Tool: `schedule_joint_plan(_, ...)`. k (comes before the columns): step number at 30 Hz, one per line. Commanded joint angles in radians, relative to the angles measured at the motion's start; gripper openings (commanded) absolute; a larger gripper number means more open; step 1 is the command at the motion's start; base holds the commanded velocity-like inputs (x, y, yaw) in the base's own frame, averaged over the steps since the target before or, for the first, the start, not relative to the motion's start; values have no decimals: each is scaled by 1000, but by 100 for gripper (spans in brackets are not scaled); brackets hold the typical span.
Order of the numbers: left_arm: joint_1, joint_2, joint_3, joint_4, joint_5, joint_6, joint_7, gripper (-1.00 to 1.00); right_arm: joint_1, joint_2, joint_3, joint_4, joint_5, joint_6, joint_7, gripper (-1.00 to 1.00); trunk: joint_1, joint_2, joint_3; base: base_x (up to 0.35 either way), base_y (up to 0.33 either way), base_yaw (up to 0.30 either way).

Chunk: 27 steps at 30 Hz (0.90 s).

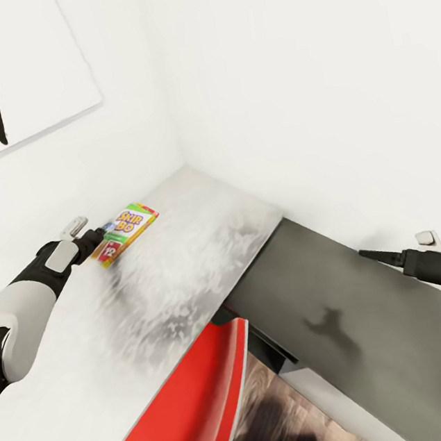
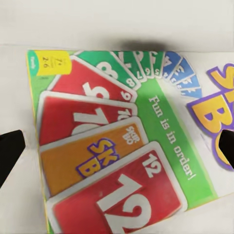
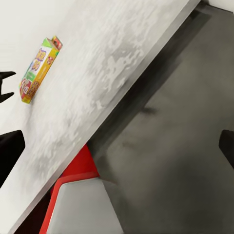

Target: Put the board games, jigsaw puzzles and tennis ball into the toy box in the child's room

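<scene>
A colourful Skip-Bo board game (image 1: 127, 231) lies flat on the pale table (image 1: 187, 281), near the wall. My left gripper (image 1: 99, 242) is at the box's near end, open. In the left wrist view the box (image 2: 122, 146) spreads under the gripper (image 2: 119, 148), with the dark fingertips (image 2: 9, 151) wide apart at either side of it. My right gripper (image 1: 367, 254) hangs open over the lower dark grey surface beside the table, holding nothing. From the right wrist, the box (image 3: 38, 70) is seen far off on the tabletop (image 3: 107, 63), beyond the gripper (image 3: 117, 146).
A red chair (image 1: 196, 399) is tucked under the table's front edge. White walls meet in a corner behind the table. A black silhouette picture (image 1: 10, 68) hangs on the left wall. Wood floor (image 1: 275, 409) shows beside the chair.
</scene>
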<state>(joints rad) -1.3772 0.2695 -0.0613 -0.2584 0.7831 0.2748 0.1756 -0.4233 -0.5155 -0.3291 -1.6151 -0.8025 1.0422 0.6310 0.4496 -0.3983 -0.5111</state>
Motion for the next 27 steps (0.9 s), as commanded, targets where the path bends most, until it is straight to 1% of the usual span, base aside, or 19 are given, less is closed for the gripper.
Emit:
schedule_joint_plan(1, -1, 1, -6, -2, 9, 2, 7, 100, -1, 0, -1, 0, 5, 5, 7, 100, 0, -2, -3, 0, 0, 100)
schedule_joint_plan(13, -13, 5, -5, -3, 8, -5, 7, 100, 0, -1, -1, 0, 5, 5, 11, 100, 0, -2, -23, 0, 0, 101)
schedule_joint_plan(27, -50, 0, -7, -5, 6, -5, 7, 100, 0, -1, -1, 0, 5, 5, 12, 100, 0, -2, -45, 0, 0, 104)
